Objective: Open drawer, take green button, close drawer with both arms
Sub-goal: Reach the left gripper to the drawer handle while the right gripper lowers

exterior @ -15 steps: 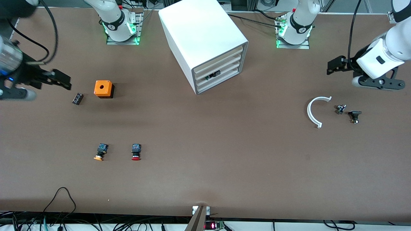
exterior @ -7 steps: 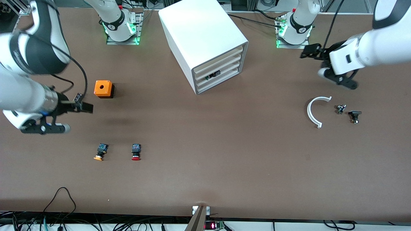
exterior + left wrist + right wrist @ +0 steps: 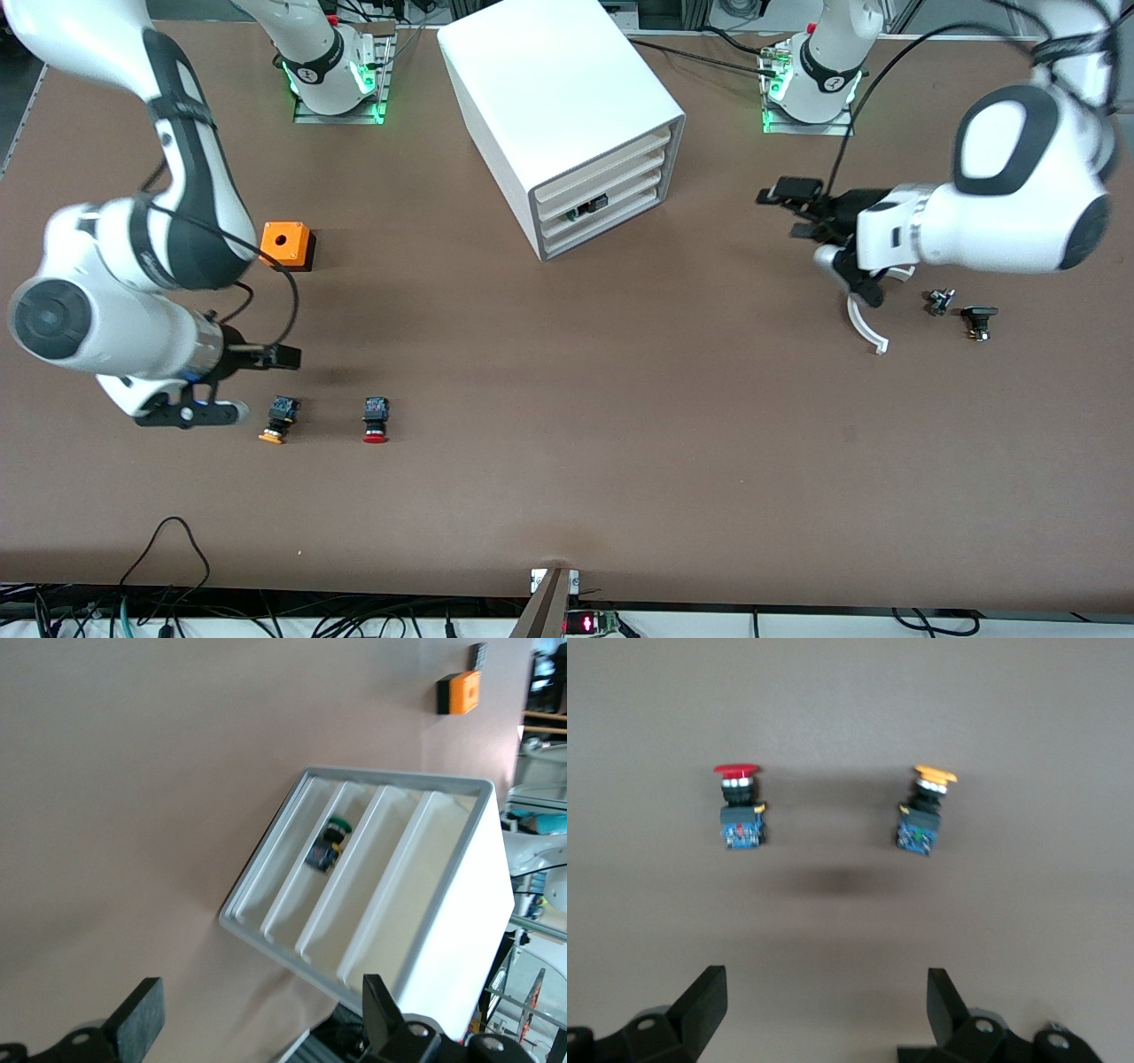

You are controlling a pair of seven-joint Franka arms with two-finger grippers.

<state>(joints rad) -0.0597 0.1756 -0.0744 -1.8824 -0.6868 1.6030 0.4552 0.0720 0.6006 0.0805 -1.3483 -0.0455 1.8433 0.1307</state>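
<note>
The white cabinet (image 3: 567,106) stands at the robots' edge of the table, its four drawers (image 3: 602,197) all pushed in. The green-capped button (image 3: 326,843) lies inside one drawer and shows through the front gap; in the front view it is a dark spot (image 3: 589,206). My left gripper (image 3: 788,211) is open and empty, over the table toward the left arm's end from the cabinet front, with its fingers (image 3: 142,1019) wide apart. My right gripper (image 3: 279,357) is open and empty, high over the table near the orange-capped button (image 3: 279,418); its own view shows it (image 3: 824,1005) wide apart too.
The red-capped button (image 3: 376,418) lies next to the orange-capped one; both show in the right wrist view (image 3: 740,811) (image 3: 926,815). An orange box (image 3: 285,245) stands farther from the front camera. A white curved piece (image 3: 864,323) and two small dark parts (image 3: 939,301) (image 3: 978,321) lie under the left arm.
Both arms swung in from the table's ends. The left gripper moved toward the cabinet's front. The right gripper moved toward the front camera, to near the orange-capped button.
</note>
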